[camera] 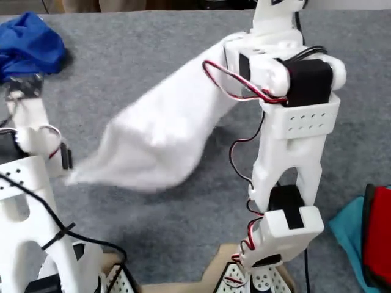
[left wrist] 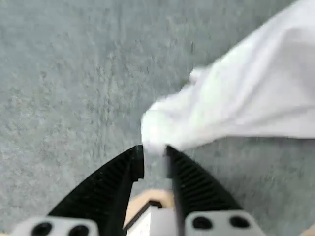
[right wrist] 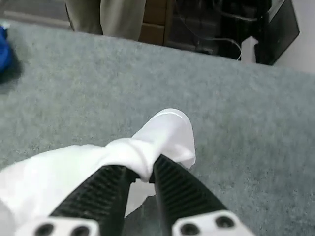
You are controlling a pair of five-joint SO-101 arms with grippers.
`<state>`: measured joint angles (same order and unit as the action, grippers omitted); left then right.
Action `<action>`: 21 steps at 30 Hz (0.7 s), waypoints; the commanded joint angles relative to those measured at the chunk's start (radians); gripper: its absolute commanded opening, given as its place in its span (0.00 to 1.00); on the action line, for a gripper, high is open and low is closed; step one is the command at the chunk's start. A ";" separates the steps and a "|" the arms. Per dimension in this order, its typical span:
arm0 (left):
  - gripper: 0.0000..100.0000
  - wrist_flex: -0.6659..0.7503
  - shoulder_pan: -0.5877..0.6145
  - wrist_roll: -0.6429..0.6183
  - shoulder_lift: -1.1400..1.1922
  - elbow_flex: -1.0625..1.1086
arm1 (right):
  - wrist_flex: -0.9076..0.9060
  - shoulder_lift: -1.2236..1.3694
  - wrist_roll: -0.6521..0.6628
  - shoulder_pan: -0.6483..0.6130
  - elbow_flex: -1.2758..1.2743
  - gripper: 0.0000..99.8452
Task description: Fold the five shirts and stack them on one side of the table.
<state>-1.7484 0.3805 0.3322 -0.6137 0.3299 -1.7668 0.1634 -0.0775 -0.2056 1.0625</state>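
Two arms stand at the near edge of the grey table (camera: 153,238): the left arm (camera: 27,201) at the near-left corner, the right arm (camera: 293,152) right of centre, reared up tall. At the near right edge, a red cloth (camera: 380,229) touches a teal cloth (camera: 347,229), both cut off by the frame; whether they are folded I cannot tell. On the left gripper (left wrist: 155,158) the jaws are almost together, with only a narrow slit between the tips. A corner of the white shirt (camera: 162,131) sits in that slit; it is blurred there, but the cloth reaches both tips. From that corner the shirt runs up and away over the middle of the table, lifted off the surface as a slanted band. Its low end is near the left arm and its high end is at the right arm's wrist. On the right gripper (right wrist: 142,172) the jaws are pinched down on a bunched twist of the same shirt, and a fold of cloth spills out past the tips. At the far-left corner a blue shirt (camera: 27,43) lies crumpled in a heap, unfolded and well apart from the white one.
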 commanded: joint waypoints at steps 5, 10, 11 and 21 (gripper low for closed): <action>0.34 -0.011 -0.011 0.048 -0.022 0.175 | -0.018 -0.016 -0.011 -0.016 -0.047 0.00; 0.34 0.052 -0.006 0.091 -0.015 0.175 | -0.018 -0.094 -0.003 -0.067 -0.252 0.00; 0.34 0.081 -0.006 0.091 -0.015 0.176 | -0.018 -0.119 0.003 -0.079 -0.317 0.00; 0.34 0.172 -0.003 0.089 -0.024 0.176 | -0.015 -0.530 0.293 -0.166 -1.030 0.00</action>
<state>-1.5888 0.3805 0.4150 -0.6137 0.5140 -1.7714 -0.1987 0.1373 -0.3560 0.2079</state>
